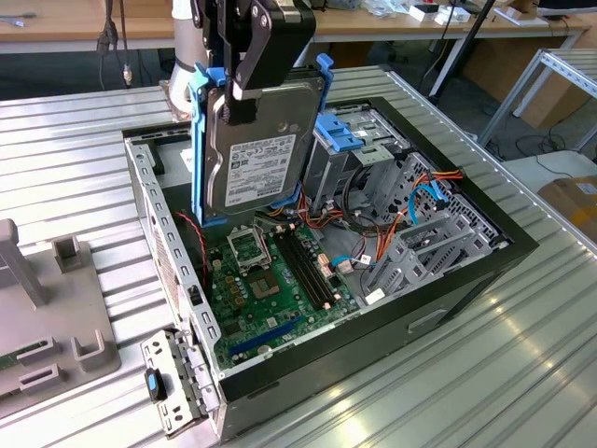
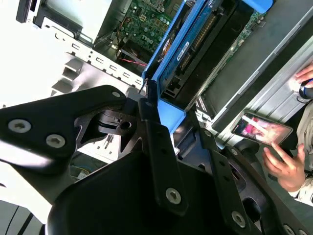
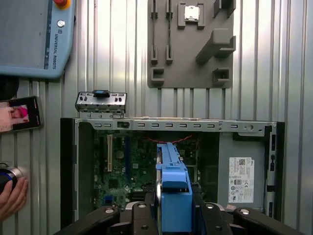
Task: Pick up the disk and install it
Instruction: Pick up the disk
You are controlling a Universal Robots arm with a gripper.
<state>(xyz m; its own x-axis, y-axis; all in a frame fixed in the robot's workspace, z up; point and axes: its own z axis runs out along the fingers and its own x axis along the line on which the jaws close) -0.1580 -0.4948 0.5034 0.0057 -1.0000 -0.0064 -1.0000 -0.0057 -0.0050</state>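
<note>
As the arm hangs over the open case, hand: black fingers closed tight on the disk's upper part, one pad pressed to the labelled face.
Disk: silver-grey, framed in blue plastic, held on edge with its white label toward the exterior view; clear of the worktop, over the case's interior.
Motherboard: green, flat on the case floor, directly beneath the disk's lower edge.
Drive cage: upright grey metal with a blue bracket on top, just beside the disk on the exterior view's right.
Cables: orange and blue, looped near the cage.
Case: black tower lying on its side, lid off.
Latch bracket: perforated metal piece at the case's nearest corner in the exterior view.
Worktop: ribbed metal.
Fixture block: grey, moulded, beside the case on the exterior view's left.
Phone: near a person's hand, apart from the case.
</note>
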